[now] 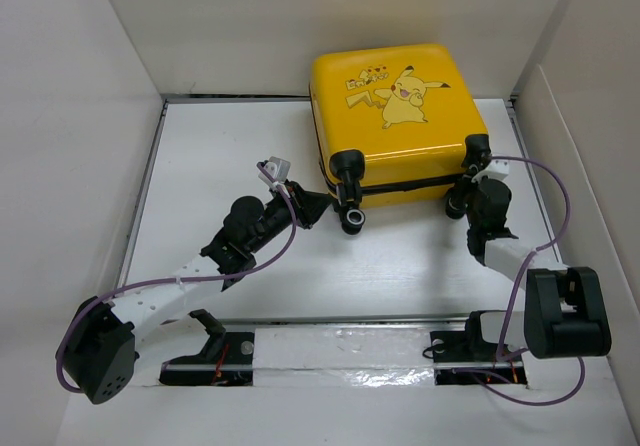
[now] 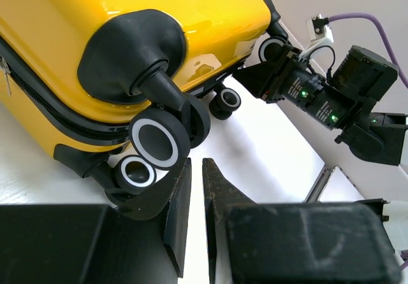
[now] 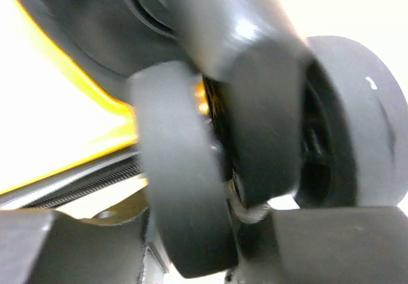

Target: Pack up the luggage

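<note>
White walls (image 1: 60, 116) stand around a white, smooth bench (image 1: 230, 166). On the far right part of it the luggage (image 1: 395, 106) lies flat and closed. It is a glossy yellow hard shell with round corners and a cartoon print on the top. A dark zipper (image 2: 38, 99) runs along its side. Its black wheels point to the near edge.

Each wheel is a matt black double roller with a white ring on its face, held under a rounded black cap. The left hand (image 2: 196, 169) is at the left corner of the luggage. Its two black wedge-shaped fingers are almost together, with only a thin slit, and nothing is between them. One wheel (image 2: 159, 147) is just beside the left finger.

The right hand (image 1: 472, 186) is at the right corner. Its fingers (image 3: 70, 246) stand apart with a blurred grey roller (image 3: 182, 169) between them. If they press on it, I cannot tell.
</note>
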You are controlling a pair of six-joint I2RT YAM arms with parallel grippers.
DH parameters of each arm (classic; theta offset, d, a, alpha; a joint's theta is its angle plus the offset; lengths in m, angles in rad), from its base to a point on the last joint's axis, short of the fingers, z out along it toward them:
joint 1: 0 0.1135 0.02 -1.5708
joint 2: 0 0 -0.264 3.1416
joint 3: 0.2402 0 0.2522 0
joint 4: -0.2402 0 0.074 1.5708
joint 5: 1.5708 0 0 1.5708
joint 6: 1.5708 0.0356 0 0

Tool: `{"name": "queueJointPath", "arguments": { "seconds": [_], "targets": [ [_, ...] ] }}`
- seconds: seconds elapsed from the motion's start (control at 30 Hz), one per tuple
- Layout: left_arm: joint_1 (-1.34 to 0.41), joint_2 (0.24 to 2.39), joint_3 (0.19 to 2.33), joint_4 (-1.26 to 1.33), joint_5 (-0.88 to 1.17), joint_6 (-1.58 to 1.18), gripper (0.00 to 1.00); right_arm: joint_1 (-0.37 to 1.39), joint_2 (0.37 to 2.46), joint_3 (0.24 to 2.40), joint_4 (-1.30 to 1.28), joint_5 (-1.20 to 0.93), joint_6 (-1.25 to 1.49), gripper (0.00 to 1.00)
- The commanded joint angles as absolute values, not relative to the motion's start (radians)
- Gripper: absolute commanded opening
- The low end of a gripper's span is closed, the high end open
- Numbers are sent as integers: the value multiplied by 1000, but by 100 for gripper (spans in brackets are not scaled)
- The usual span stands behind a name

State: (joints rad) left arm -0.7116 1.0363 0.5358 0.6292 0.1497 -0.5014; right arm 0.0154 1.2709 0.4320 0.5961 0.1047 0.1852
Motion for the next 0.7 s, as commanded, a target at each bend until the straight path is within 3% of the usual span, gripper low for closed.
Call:
{"name": "queueJointPath", "arguments": {
  "seconds": [0.0,0.23,0.47,0.53,0.6,0.63,0.67],
  "targets": [
    [-709,1023,537,681,161,-491,10,35,1278,538,735,58,153,30],
    [-709,1026,535,681,156,-489,10,35,1299,558,750,46,133,20],
    [-709,1029,537,678,153,-485,10,35,1302,549,764,54,143,0],
    [-709,1035,541,677,152,-482,14,55,1299,540,773,48,143,0],
    [-709,1048,546,676,158,-479,25,70,1289,516,785,48,147,0],
    [-709,1054,549,680,167,-477,32,81,1284,503,793,45,150,0],
    [-709,1069,554,681,172,-477,47,121,1276,480,795,63,149,0]
  ]
}}
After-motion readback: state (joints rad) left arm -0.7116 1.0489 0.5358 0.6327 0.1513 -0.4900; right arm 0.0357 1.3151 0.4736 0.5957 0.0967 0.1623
